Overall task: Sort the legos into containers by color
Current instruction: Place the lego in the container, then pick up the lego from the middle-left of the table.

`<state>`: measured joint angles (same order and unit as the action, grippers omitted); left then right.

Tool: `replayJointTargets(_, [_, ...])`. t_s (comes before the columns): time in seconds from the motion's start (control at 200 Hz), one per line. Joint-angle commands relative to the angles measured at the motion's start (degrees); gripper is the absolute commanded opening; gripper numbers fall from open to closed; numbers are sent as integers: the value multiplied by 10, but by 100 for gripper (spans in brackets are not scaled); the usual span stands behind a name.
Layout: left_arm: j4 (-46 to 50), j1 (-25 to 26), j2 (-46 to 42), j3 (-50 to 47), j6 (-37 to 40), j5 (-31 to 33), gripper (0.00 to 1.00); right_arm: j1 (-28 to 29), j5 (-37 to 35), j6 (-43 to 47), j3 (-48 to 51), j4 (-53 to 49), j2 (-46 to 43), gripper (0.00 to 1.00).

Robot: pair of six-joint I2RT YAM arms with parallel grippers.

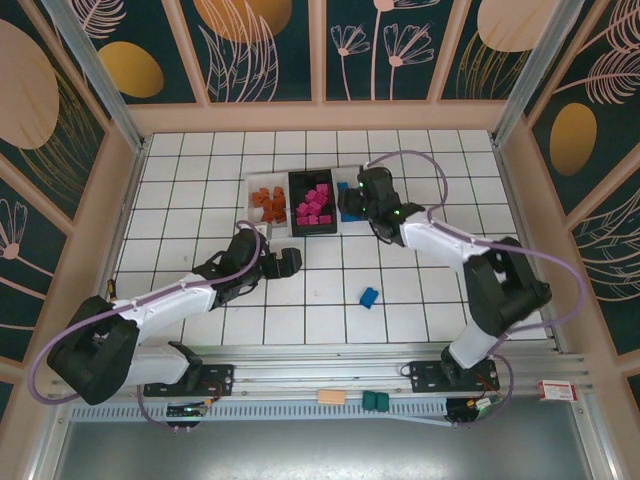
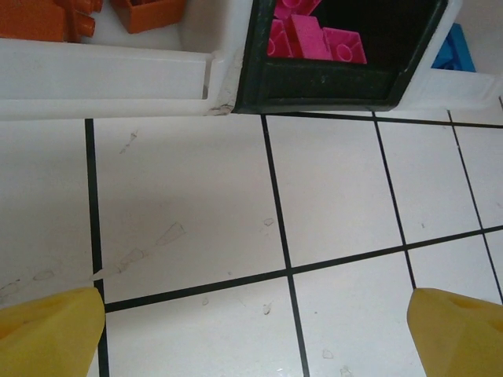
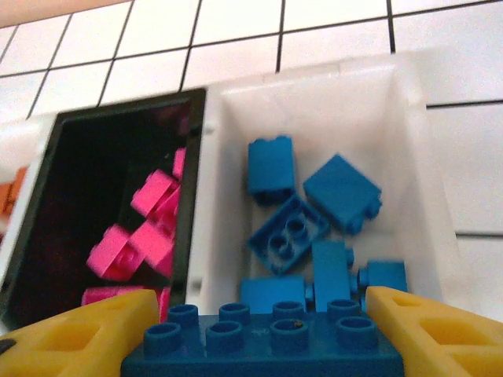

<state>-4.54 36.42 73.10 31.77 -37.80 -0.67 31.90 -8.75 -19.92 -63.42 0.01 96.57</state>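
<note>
Blue studded brick point(image 3: 263, 345), clamped between my right jaws, hangs over the white bin point(image 3: 409, 149) holding blue bricks point(image 3: 287, 232); pink bricks point(image 3: 137, 236) lie in the black bin point(image 3: 102, 157) alongside. My left jaws gape wide, holding nothing, above the tiled counter point(image 2: 338, 196) near the bins. One loose blue brick point(image 1: 369, 296) lies on the tiles.

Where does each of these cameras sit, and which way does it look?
Top external: above and behind the arms, looking down on the tiled table; both arms show, bases nearest.
Left wrist: on the left arm, looking forward over tiles at the black bin; open left gripper spans the bottom.
Right wrist: looking down into the white bin of blue legos; right gripper clasps a blue brick.
Shared: all show the black bin holding pink legos.
</note>
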Motion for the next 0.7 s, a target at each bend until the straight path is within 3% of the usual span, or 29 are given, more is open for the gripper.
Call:
replayJointTargets(0.0, [-7,1,-22,-3,4,-19,99,-21,11,14,-51,12,67,60])
replayJointTargets(0.105, [3,15,-24,8,10,-25,98,-32,14,6,-98,9,109,80])
replayJointTargets(0.2, [14,50,-6,32,20,-10,98,-38,15,2,-106,19,103,89])
replayJointTargets(0.35, [11,115,65,88,33,4,96,-43,3,-1,-46,39,17,92])
replayJointTargets(0.696, [53,244,275,281,99,24,82,-85,0,-43,232,31,-272,93])
